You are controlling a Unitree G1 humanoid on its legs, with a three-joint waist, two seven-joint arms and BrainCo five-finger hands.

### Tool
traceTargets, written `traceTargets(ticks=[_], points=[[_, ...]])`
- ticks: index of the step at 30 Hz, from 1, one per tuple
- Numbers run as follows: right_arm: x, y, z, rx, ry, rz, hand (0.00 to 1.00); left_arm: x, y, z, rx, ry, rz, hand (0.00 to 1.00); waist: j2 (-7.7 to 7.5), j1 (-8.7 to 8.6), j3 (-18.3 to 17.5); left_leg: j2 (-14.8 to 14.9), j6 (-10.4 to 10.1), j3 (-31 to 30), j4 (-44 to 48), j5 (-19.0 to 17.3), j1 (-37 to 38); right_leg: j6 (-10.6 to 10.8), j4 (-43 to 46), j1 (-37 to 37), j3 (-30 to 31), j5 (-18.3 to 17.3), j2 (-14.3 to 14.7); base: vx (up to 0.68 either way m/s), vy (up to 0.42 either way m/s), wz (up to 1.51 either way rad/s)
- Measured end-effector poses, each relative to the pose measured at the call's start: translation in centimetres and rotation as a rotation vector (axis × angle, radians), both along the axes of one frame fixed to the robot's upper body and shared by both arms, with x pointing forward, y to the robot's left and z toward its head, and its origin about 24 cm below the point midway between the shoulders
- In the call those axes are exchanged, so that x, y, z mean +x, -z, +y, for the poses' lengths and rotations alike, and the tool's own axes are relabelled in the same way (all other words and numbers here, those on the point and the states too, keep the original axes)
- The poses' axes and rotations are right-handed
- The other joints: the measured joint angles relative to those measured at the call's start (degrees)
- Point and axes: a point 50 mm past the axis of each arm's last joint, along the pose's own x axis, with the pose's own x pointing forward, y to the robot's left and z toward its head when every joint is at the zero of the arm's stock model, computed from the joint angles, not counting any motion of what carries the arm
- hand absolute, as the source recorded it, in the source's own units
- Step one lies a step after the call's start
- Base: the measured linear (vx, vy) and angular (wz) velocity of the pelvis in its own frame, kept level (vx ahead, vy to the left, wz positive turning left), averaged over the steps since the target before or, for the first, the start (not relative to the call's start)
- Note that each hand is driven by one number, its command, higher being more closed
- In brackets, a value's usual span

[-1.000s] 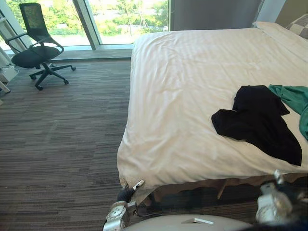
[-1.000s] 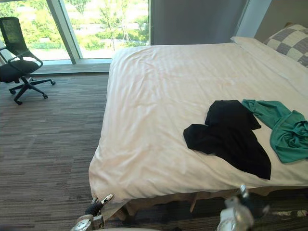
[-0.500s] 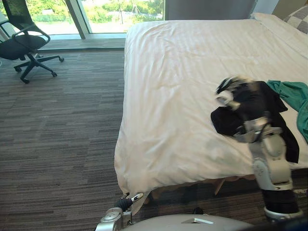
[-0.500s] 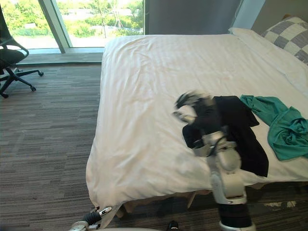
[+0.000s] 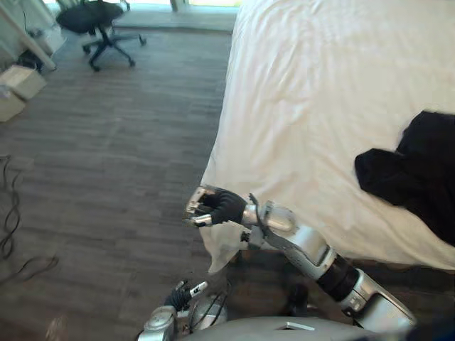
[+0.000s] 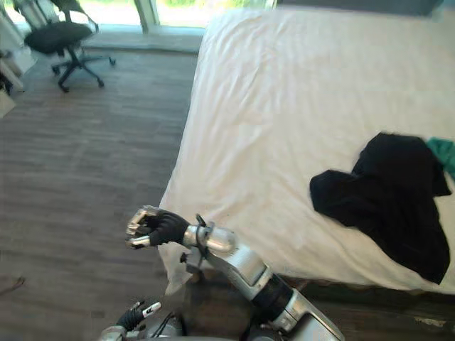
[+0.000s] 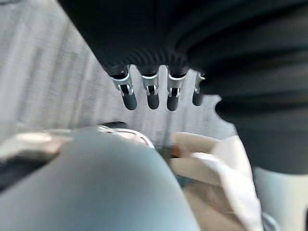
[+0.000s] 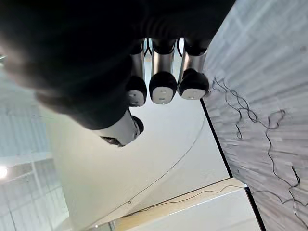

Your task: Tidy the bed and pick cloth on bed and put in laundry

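Bed: white cover, lightly creased, spread up to the edges. At the near corner the cover hangs down toward the floor.

Black cloth: lies crumpled on top of the bed's cover, close to the bed's near edge and away from the near corner. It is well apart from both hands.

Green cloth: on the bed, touching the far side of the black cloth. A small part of it is in sight at the picture edge.

Right hand: held in the air over the floor, just beside the bed's near corner and off the cover. The arm reaches across in front of the bed's near edge.

Right fingers: curled in toward the palm with the thumb close beneath them. Nothing is held.

Left hand: low, in front of the bed's near corner, under the right arm. It is near the hanging cover but not touching it.

Left fingers: relaxed and hanging loose in a row. Nothing is held.

Floor: dark striped carpet running along the bed's side.

Office chair: black, standing on the floor, well apart from the bed.

Pale boxes: on the floor, well apart from the bed, near the office chair.
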Motion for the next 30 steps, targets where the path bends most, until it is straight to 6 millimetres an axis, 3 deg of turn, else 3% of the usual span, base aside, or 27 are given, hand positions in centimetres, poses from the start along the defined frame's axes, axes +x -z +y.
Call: traceTargets(ticks=[1, 3, 9, 12, 16, 21, 22, 24, 26, 30], points=[[0.3, -0.3, 0.2, -0.007, 0.006, -0.016, 1.00, 0.6, -0.2, 0.0, -0.001, -0.004, -0.022, 0.00, -0.02, 0.12, 1.0, 0.1, 0.0, -0.1, 0.5, 0.0, -0.9, -0.3, 0.9, -1.0, 0.0, -0.2, -0.3, -0.23, 0.016, 0.14], [1.3, -1.8, 1.1, -0.034, 0.031, -0.096, 1.00, 3.8, -1.7, 0.0, 0.011, 0.020, -0.132, 0.00, -0.15, 0.63, 6.4, 0.3, 0.0, -1.5, 3.3, 0.0, -5.2, -1.3, 5.5, -5.2, -0.2, -1.3, -1.6, -0.23, 0.009, 0.18], [2.2, -2.3, 1.7, -0.044, 0.093, -0.129, 1.00, 8.5, -3.9, -2.2, 0.013, 0.076, -0.248, 0.00, -0.23, 1.29, 7.7, 0.2, 1.4, -4.2, 11.1, -0.9, -18.8, -2.5, 14.7, -17.4, -0.7, -2.9, -5.3, -0.16, 0.022, 0.21], [2.3, -2.7, 1.7, -0.036, 0.105, -0.147, 1.00, 9.6, -4.3, -2.9, 0.000, 0.057, -0.266, 0.00, 0.13, 1.66, 8.0, 0.2, 1.8, -4.6, 13.9, -1.9, -22.3, -2.8, 17.8, -21.1, 0.1, -3.7, -6.4, -0.14, 0.021, 0.03], [3.4, -4.7, 1.4, -0.015, 0.163, -0.209, 1.00, 12.3, -6.0, -4.7, -0.069, 0.018, -0.334, 0.00, 2.19, 1.93, 9.2, -0.3, 2.7, -4.3, 16.4, -1.5, -29.8, -2.6, 21.3, -29.4, 1.7, -4.0, -8.0, -0.16, 0.017, 0.00], [4.5, -6.2, 0.4, 0.033, 0.285, -0.235, 1.00, 14.6, -8.0, -6.5, -0.139, -0.024, -0.410, 0.00, 2.49, 0.62, 9.4, 0.7, 2.2, -5.4, 17.9, -0.5, -35.7, -3.0, 22.9, -34.5, 1.3, -4.2, -7.8, -0.05, -0.017, 0.07], [5.6, -7.4, -0.6, 0.062, 0.380, -0.257, 1.00, 15.8, -9.3, -7.9, -0.169, -0.014, -0.450, 0.00, 2.59, 0.29, 9.4, 1.1, 2.0, -6.0, 19.0, -0.5, -38.0, -3.4, 23.8, -36.3, 1.1, -4.4, -7.8, -0.01, -0.006, 0.05], [6.6, -8.5, -1.4, 0.091, 0.440, -0.268, 1.00, 16.5, -10.2, -8.6, -0.184, -0.009, -0.482, 0.00, 2.61, 0.34, 9.5, 1.5, 2.1, -6.2, 20.1, -0.5, -39.5, -3.8, 24.8, -37.6, 1.1, -4.7, -7.8, 0.00, -0.004, 0.04], [8.7, -11.2, -3.1, 0.157, 0.554, -0.290, 1.00, 18.0, -12.0, -9.8, -0.246, -0.023, -0.528, 0.00, 2.68, 0.35, 9.5, 2.3, 2.1, -6.7, 22.2, -0.5, -42.8, -4.8, 26.8, -40.3, 0.8, -5.4, -8.1, 0.00, -0.013, 0.06], [9.4, -14.2, -2.6, 0.255, 0.527, -0.289, 1.00, 20.1, -14.6, -10.6, -0.354, -0.083, -0.571, 0.00, 2.71, 0.31, 9.5, 3.9, 1.9, -8.1, 25.2, -0.7, -48.1, -6.1, 29.4, -44.6, 0.2, -6.3, -8.2, 0.00, -0.026, 0.04]])
